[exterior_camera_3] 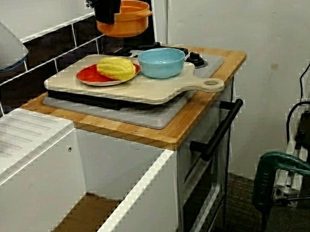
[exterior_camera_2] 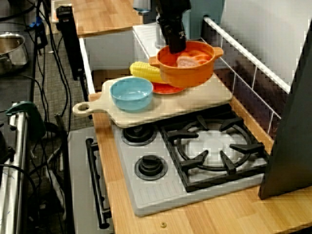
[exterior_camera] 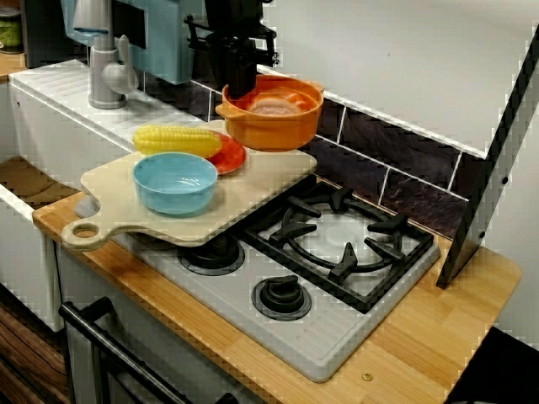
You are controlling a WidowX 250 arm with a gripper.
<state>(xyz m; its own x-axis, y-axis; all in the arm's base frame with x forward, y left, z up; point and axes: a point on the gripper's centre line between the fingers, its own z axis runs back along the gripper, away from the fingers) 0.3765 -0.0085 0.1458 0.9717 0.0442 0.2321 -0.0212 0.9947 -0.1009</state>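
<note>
Front view of the stove: nearest, a wooden cutting board lies over the stove's left side, carrying a blue bowl and, behind it, a corn cob on a red plate. Farther back, the gripper pinches the rim of an orange pot, which hangs over the board's far corner. Since it is gripped by one wall only, the pot is probably best carried level and slowly.

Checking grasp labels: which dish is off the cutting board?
The orange pot, lifted by the fingers at its rim; blue bowl and red plate rest on the cutting board.
</note>
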